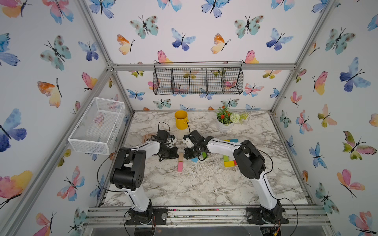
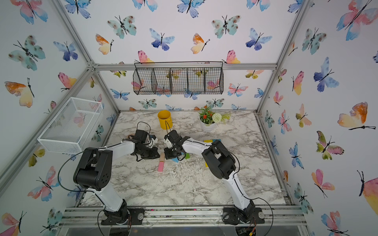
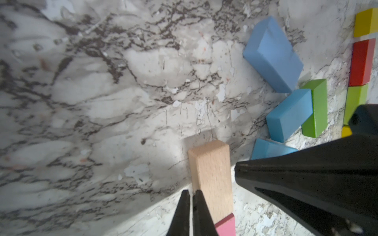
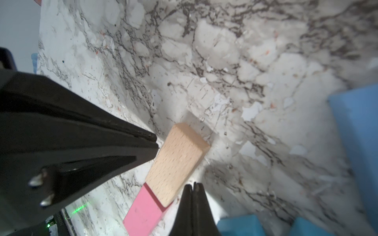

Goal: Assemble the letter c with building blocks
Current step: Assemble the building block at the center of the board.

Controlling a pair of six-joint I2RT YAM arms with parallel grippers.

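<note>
Pinching shut on nothing, the left claw [image 3: 191, 193] and right claw [image 4: 194, 185] flank the tan block [image 3: 211, 175], bare grained wood, lying end to end with the pink block [image 4: 144, 212] on the surface [image 1: 204, 183]; blue blocks [image 3: 273, 53] lie near.

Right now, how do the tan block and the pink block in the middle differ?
Finish: the tan block is bare wood with visible grain; the pink block is painted.
Place: the tan block lies farther from the arm bases, between the left tool and right tool, both shut; the pink block lies nearer the bases.
Shared: both lie flat, end to end in one line, touching.
</note>
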